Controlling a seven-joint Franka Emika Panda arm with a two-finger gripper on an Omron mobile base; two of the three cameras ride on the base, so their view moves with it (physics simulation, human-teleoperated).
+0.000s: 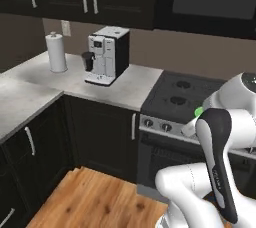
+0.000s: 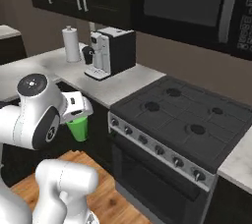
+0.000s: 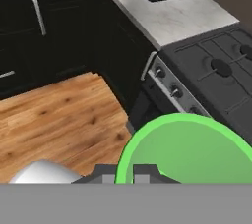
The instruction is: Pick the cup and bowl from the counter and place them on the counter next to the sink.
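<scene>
My gripper (image 2: pixel 78 113) is shut on the rim of the cup (image 2: pixel 78 127), a small bright green tumbler that hangs upright in the air in front of the dark cabinets, left of the stove. In the hand view the cup (image 3: pixel 189 149) has its open mouth just beyond my fingertips (image 3: pixel 145 171), above the wooden floor. A sliver of the cup (image 1: pixel 199 111) peeks out behind my arm in the left base view. The marbled counter (image 2: pixel 118 88) runs along the wall behind it. The bowl and the sink are out of view.
A black gas stove (image 2: pixel 187 120) with a row of knobs stands to the right. On the counter (image 1: pixel 125 84) sit a coffee machine (image 1: pixel 106 54) and a paper towel roll (image 1: pixel 56 52). Dark cabinets hang above and stand below. Wooden floor (image 3: pixel 54 115) lies underneath.
</scene>
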